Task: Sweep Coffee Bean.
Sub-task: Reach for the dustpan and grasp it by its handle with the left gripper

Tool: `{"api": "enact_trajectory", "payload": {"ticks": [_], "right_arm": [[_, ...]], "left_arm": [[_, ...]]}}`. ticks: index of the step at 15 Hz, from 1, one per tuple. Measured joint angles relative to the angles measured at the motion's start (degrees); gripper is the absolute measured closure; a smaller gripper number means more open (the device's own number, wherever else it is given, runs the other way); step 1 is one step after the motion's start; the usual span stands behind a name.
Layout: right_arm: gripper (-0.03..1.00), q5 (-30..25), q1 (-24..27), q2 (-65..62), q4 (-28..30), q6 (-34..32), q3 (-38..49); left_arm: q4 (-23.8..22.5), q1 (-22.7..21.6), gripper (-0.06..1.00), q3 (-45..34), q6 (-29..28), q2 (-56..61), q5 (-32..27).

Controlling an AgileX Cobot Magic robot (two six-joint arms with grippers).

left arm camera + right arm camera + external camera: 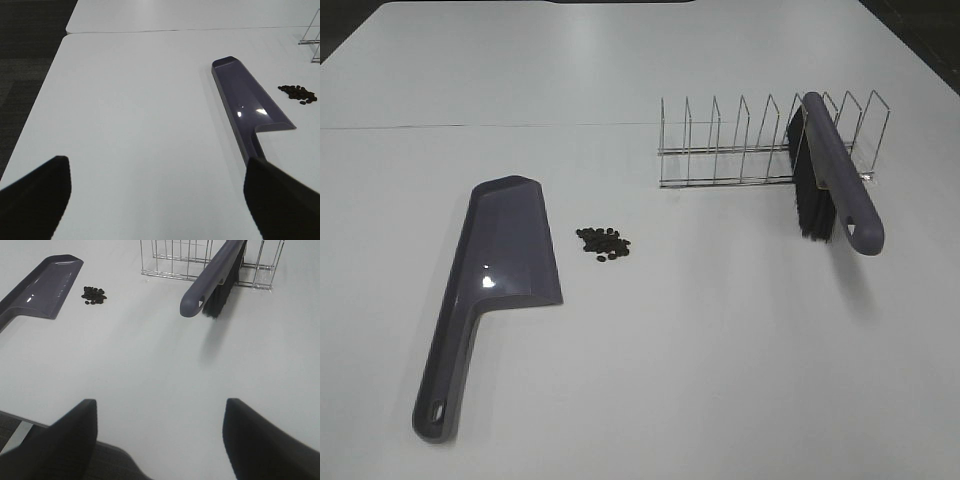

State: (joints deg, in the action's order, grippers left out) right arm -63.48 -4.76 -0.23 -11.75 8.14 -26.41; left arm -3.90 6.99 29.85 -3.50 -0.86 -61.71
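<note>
Coffee bean cluster [604,243] shows in every view; brush [840,170] in two.

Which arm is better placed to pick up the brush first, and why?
The right arm. The brush leans in the wire rack on the right side of the table, its handle end toward the open, empty right gripper. The left gripper, also open, faces the dustpan instead.

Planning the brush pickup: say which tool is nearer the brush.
Right. The right tool faces the brush across bare table; the left tool sits by the dustpan handle, brush outside its view.
</note>
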Motion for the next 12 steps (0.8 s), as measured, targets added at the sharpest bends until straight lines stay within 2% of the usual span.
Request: {"api": "enact_trajectory", "payload": {"ticks": [12], "right_arm": [[0.35,0.0,0.0,0.0,1.5,0.2,0.5]], "left_arm": [[-0.2,0.0,0.08,0.0,0.0,0.0,0.0]]}}
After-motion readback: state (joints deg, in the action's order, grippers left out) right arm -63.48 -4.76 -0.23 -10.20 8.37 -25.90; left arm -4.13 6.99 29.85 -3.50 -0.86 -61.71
